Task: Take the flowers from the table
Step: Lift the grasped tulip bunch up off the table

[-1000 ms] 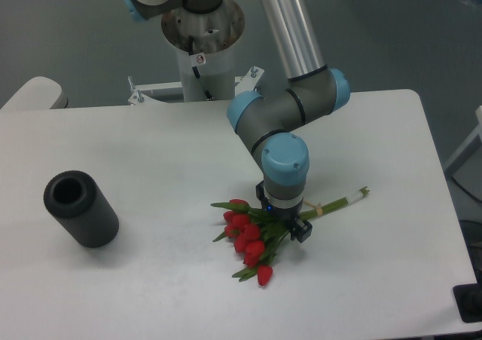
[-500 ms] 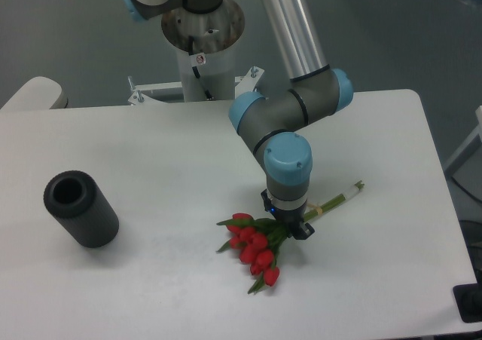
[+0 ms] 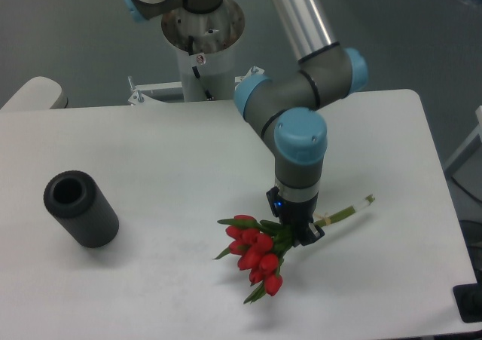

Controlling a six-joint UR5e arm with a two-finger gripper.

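Observation:
The flowers (image 3: 254,251), a bunch of red tulips with green leaves and long green stems tied by a tan band, hang in my gripper (image 3: 296,233) above the white table (image 3: 151,159). The gripper is shut on the stems just above the blooms. The red heads droop down to the left, and the stem ends (image 3: 360,203) stick out to the right. A faint shadow lies on the table under the bunch.
A dark grey hollow cylinder (image 3: 80,208) stands on the table at the left. The robot base (image 3: 202,31) stands behind the far edge. The table's right edge runs near x 600, and its front edge runs along the bottom.
The gripper has risen with the bunch in it and shifted slightly right and toward the camera. The flowers have come off the table and now hang tilted.

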